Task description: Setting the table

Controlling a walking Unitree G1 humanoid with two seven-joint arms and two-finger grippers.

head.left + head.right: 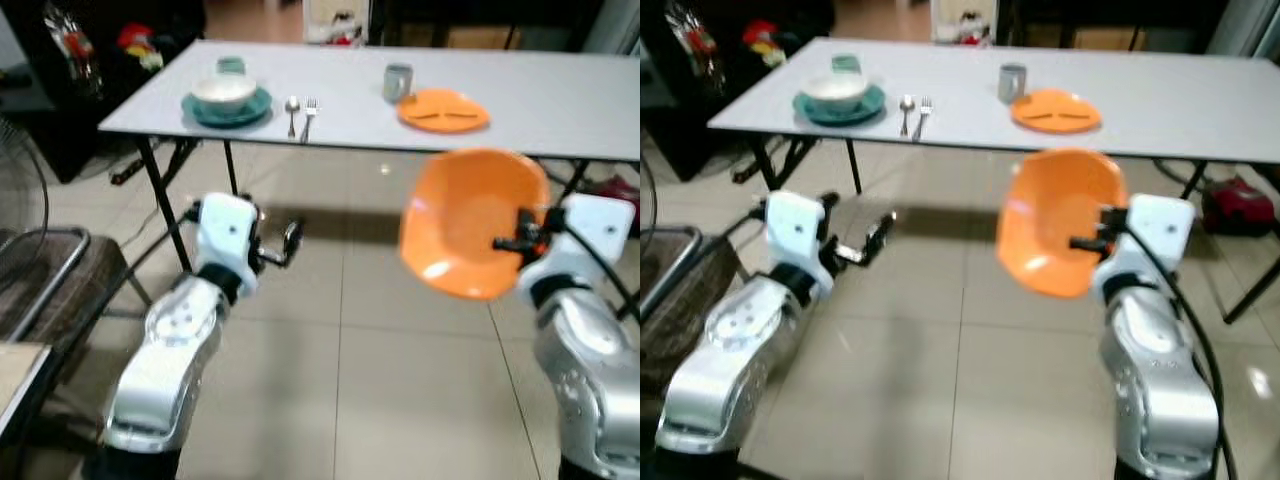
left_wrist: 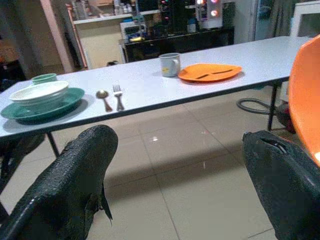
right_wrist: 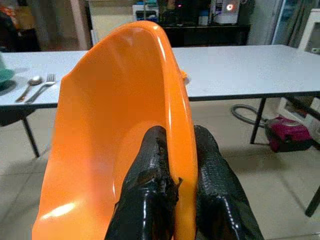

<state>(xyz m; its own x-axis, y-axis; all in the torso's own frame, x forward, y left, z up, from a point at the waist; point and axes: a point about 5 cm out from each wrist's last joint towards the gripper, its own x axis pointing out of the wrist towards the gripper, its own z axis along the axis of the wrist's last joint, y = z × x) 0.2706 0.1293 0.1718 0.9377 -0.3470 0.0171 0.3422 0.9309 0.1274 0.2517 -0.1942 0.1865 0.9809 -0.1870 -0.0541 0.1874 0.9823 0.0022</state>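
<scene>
Left place setting: a white bowl (image 1: 224,91) sits on a round teal plate (image 1: 227,108) near the table's left end, with a small green cup (image 1: 231,65) behind it and a metal spoon (image 1: 292,112) and fork (image 1: 309,117) just beside it; this place looks finished.
Left gripper (image 1: 284,243): held high over the tiled floor (image 1: 340,330), its black fingers (image 2: 70,190) spread wide with nothing between them, probably kept ready as a spare.
Second setting: a grey mug (image 1: 397,82) stands beside a flat orange plate (image 1: 443,109) nearer the table's middle; no bowl sits on that plate, so I judge the carried one belongs there.
Orange plastic bowl (image 1: 470,220): carried on edge, hollow facing the robot's left, because it is pinched at the rim.
Right gripper (image 3: 177,165): one finger inside the rim, one outside, clamped on the bowl.
Table edge: the long white table (image 1: 560,100) lies ahead, its near edge apart from both arms.
Open room: bare tabletop stretches right of the orange plate; the black table legs (image 1: 165,205) and a red object on the floor (image 1: 1232,205) under the right end narrow the approach.
</scene>
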